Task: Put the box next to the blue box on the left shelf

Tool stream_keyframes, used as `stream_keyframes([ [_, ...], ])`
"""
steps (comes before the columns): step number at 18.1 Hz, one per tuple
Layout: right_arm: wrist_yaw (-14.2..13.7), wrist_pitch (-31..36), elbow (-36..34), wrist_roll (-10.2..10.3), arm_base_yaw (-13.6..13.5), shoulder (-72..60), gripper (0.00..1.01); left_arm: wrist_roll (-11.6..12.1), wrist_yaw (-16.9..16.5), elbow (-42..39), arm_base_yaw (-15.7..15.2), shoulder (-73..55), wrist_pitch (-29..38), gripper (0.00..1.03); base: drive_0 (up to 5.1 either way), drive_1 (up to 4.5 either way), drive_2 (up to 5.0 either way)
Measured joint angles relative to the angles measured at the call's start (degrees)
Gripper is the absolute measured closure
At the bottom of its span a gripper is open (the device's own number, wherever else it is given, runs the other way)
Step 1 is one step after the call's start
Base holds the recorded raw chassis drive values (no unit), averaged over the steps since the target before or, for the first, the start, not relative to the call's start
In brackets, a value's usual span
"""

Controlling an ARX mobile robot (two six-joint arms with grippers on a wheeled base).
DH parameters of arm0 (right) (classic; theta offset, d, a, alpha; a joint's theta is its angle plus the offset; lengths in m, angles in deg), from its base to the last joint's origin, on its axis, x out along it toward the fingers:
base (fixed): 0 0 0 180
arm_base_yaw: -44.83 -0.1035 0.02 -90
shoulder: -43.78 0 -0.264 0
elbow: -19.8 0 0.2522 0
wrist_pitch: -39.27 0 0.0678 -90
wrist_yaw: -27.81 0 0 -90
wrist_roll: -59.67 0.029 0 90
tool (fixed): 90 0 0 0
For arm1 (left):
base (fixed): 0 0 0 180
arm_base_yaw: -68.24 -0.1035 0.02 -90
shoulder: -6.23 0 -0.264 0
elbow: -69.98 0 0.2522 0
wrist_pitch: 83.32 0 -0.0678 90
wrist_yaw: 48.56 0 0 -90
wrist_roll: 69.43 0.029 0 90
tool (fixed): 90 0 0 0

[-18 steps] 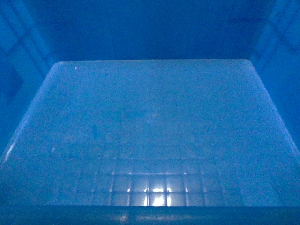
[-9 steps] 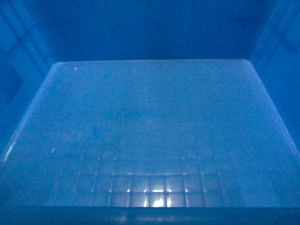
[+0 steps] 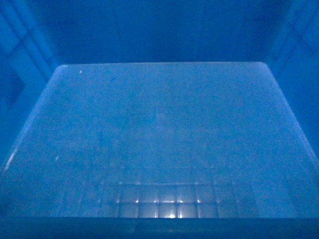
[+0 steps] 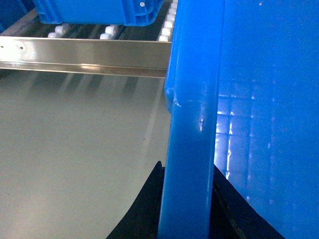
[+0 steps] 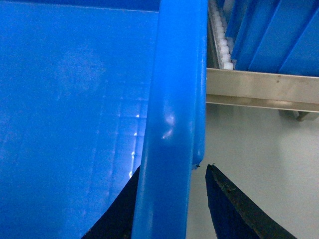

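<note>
The box [image 3: 159, 139] fills the head view, which looks down onto its pale gridded floor and dark blue walls. In the left wrist view my left gripper [image 4: 186, 172] is shut on the box's thick side rim [image 4: 192, 109], one black finger on each side. In the right wrist view my right gripper [image 5: 173, 168] straddles the opposite rim [image 5: 172, 99]. Its inner finger lies against the wall, and its outer finger [image 5: 224, 199] stands off with floor showing in the gap. A blue box [image 4: 99, 12] sits on the roller shelf at the top of the left wrist view.
A shiny steel shelf rail [image 4: 75, 55] with white rollers [image 4: 60, 30] runs ahead of the held box, and shows again as the rail [image 5: 264, 87] on the right. More blue crates [image 5: 279, 35] stand on the rollers there. Grey floor [image 4: 75, 159] lies below.
The head view of the box's floor has shifted slightly, with the bright gridded patch sliding lower and dimming. Little else differs.
</note>
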State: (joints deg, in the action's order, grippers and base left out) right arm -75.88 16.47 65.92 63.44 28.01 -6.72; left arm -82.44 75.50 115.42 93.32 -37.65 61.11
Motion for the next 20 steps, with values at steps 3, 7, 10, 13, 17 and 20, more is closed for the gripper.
stream_keyframes([
  [3,0.0,0.0,0.0,0.0,0.0,0.0,0.68,0.0,0.0,0.0,0.0,0.0,0.0,0.86,0.3,4.42,-3.9],
  [7,0.0,0.0,0.0,-0.1,0.0,0.0,0.68,0.0,0.0,0.0,0.0,0.0,0.0,0.86,0.2,4.29,-4.0],
  [10,0.0,0.0,0.0,-0.1,0.0,0.0,0.68,0.0,0.0,0.0,0.0,0.0,0.0,0.86,0.1,4.27,-4.0],
  [13,0.0,0.0,0.0,-0.2,0.0,0.0,0.68,0.0,0.0,0.0,0.0,-0.1,0.0,0.86,0.1,4.19,-4.1],
  [17,0.0,0.0,0.0,-0.2,0.0,0.0,0.68,0.0,0.0,0.0,0.0,0.0,0.0,0.86,-0.1,4.09,-4.2],
  [20,0.0,0.0,0.0,-0.2,0.0,0.0,0.68,0.0,0.0,0.0,0.0,0.0,0.0,0.86,-0.1,4.04,-4.2],
])
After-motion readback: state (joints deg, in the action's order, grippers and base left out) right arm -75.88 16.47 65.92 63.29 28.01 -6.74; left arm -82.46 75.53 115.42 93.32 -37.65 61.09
